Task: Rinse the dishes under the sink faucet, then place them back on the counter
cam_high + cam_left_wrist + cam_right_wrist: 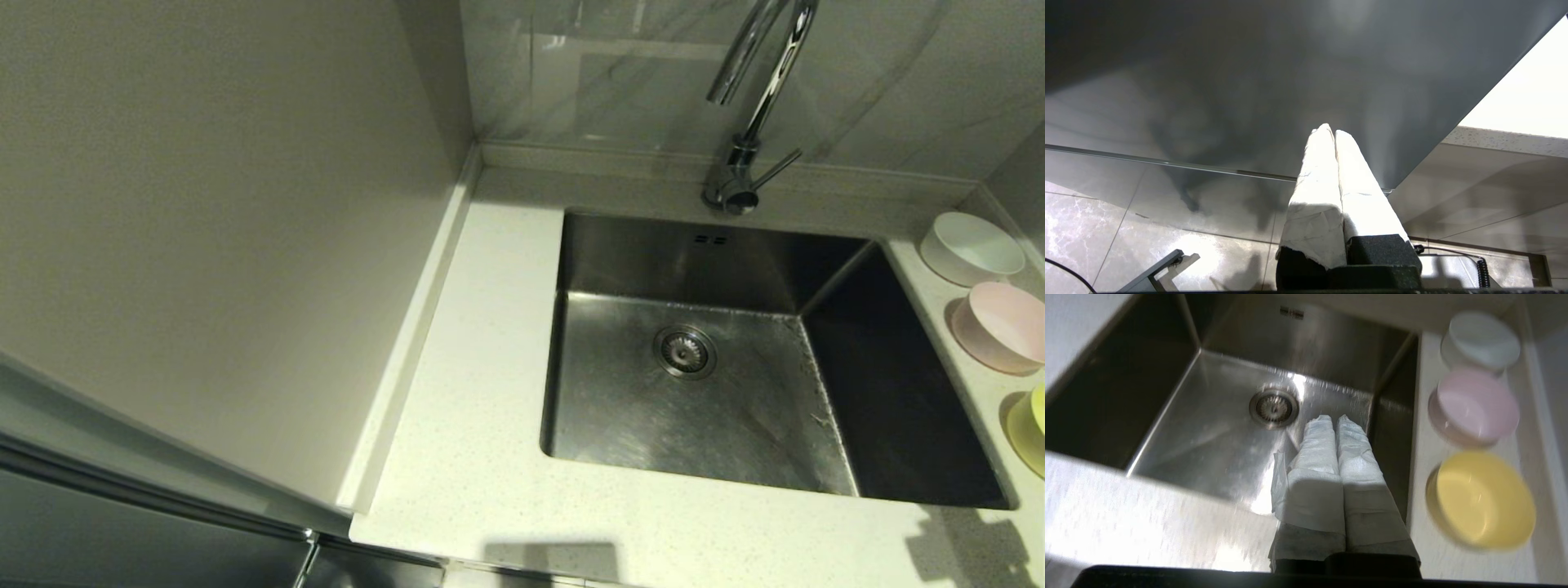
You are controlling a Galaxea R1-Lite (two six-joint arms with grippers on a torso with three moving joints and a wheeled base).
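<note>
Three dishes stand in a row on the counter [482, 425] to the right of the sink [702, 245]: a white bowl [971, 247] [1480, 339] at the back, a pale pink bowl [1000, 325] [1474, 406] in the middle, a yellow-green bowl [1030, 429] [1482, 500] nearest. The chrome sink faucet [747, 131] rises behind the basin; no water shows. My right gripper [1334, 418], wrapped in white, is shut and empty, in front of the counter, short of the sink, left of the bowls. My left gripper [1330, 130] is shut and empty, low beside the cabinet front.
The round strainer drain [686, 351] [1274, 407] sits in the basin floor. A tall beige side panel [204, 204] walls the counter's left. Grey marbled wall tiles [882, 73] stand behind the faucet. A narrow counter strip [1423, 457] separates the bowls from the sink.
</note>
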